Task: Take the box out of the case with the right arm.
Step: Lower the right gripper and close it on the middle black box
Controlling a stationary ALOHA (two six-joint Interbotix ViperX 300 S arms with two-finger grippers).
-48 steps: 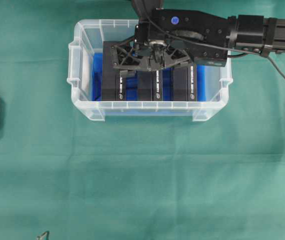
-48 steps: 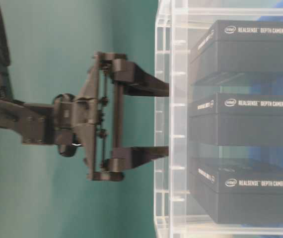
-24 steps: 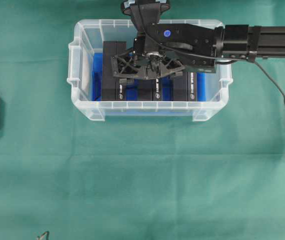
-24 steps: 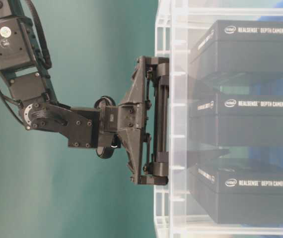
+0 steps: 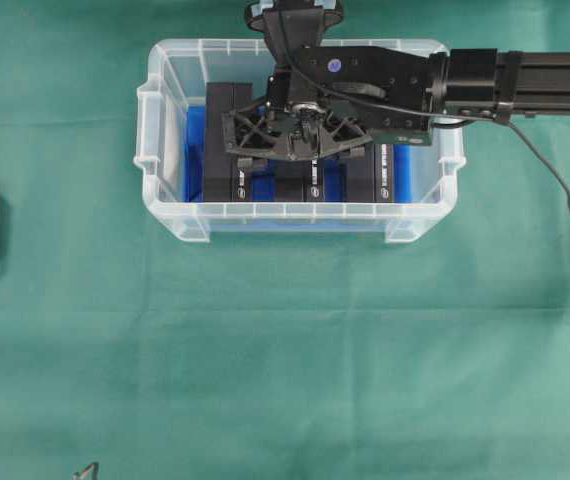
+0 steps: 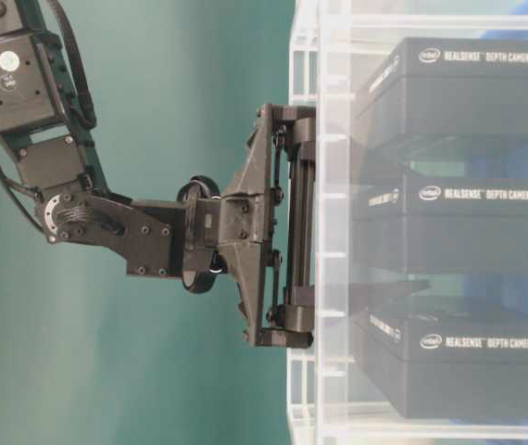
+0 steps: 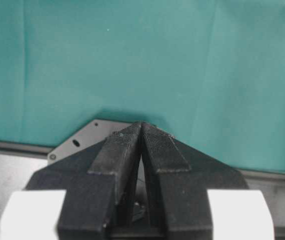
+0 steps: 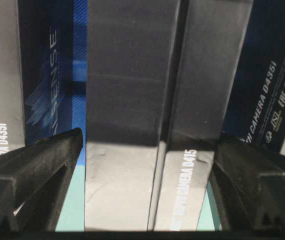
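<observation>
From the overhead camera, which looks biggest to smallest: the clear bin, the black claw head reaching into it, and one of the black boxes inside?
1. Bin, clearly largest.
2. Right gripper head, though it sits nearer the camera, so it looks inflated.
3. Left box, partly hidden under the gripper.

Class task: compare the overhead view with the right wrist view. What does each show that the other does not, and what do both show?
Only the overhead view shows the whole clear case and the right arm. Only the right wrist view shows the right tool open, a finger either side of the middle box, and its D415 print. Both show three dark boxes side by side.
</observation>
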